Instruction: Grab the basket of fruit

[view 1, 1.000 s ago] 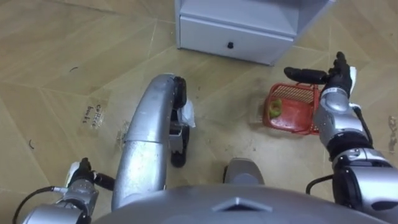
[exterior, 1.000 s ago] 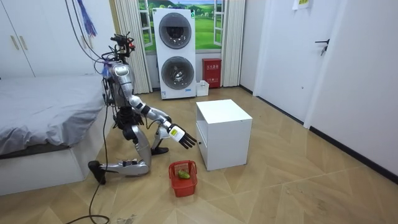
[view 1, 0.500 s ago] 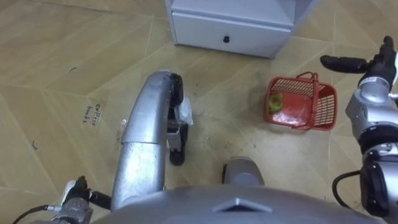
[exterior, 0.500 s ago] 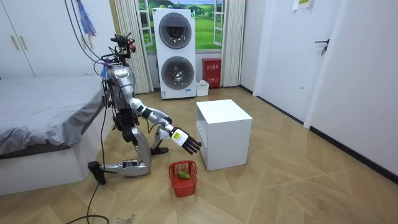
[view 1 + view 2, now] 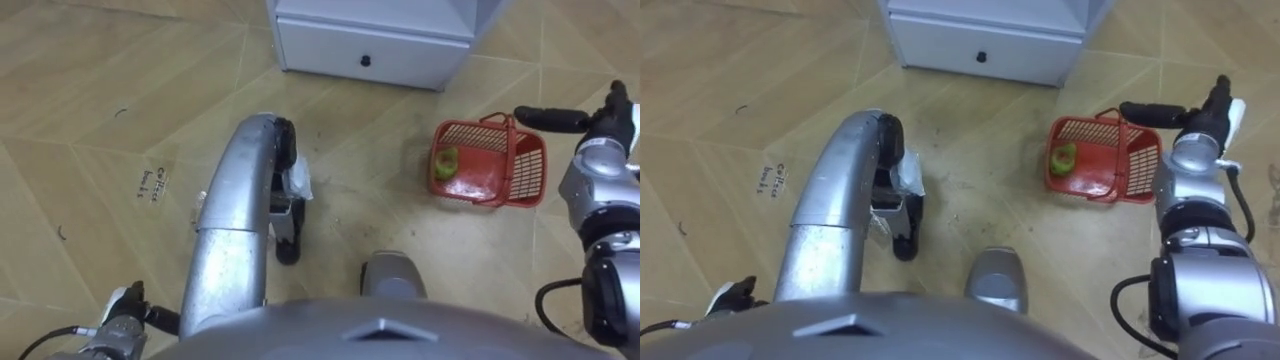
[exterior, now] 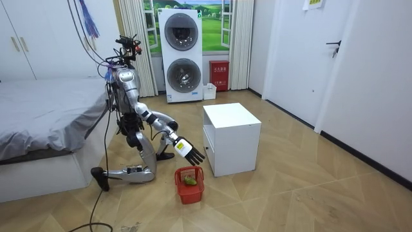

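Left hand (image 5: 128, 302) low at lower left, state unreadable. Fruit basket (image 5: 495, 172) on floor before cabinet (image 5: 370, 45), green fruit (image 5: 446, 165) inside. Probably light, stiff plastic mesh; hook the top handle (image 5: 508, 124). Right hand (image 5: 560, 120) flat-open just above it.

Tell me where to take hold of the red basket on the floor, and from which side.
Take the thin handle arching over the red plastic mesh basket, coming down from above. The basket stands upright on the floor with its handle apparently raised, and the open right hand hovers just beside it.
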